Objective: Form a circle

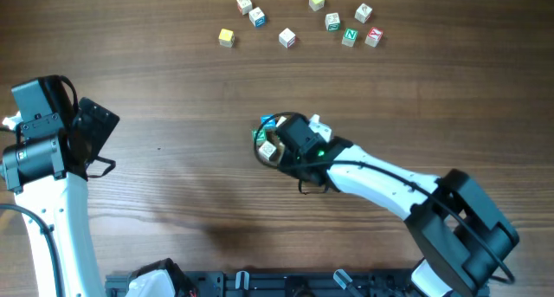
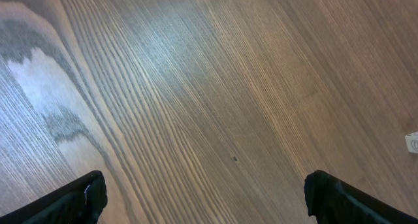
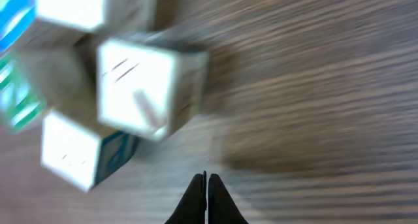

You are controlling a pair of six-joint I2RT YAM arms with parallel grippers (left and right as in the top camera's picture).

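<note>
**Right pincer clenched beside the circle, left pincer hanging wide open**

From overhead, I am watching the circle (image 1: 268,150) of little cubes sitting near the middle of the table (image 1: 173,89). The right pincer (image 1: 286,145) is covering the circle's right half and hiding part of it. Blue, green and cream faces are showing on the circle's left side. The loose cubes (image 1: 287,38) are lying scattered well beyond the circle, toward the far edge. The left pincer (image 1: 100,145) is hanging well apart from the circle, off to its left.

Through the left wrist camera, I am seeing the left pincer (image 2: 204,188) released, its fingers spread wide over bare wood.

Through the right wrist camera, the right pincer (image 3: 206,181) is showing its tips pressed together, clenched on nothing. It is sitting just short of the circle (image 3: 147,87), whose cubes are looking blurred.
</note>
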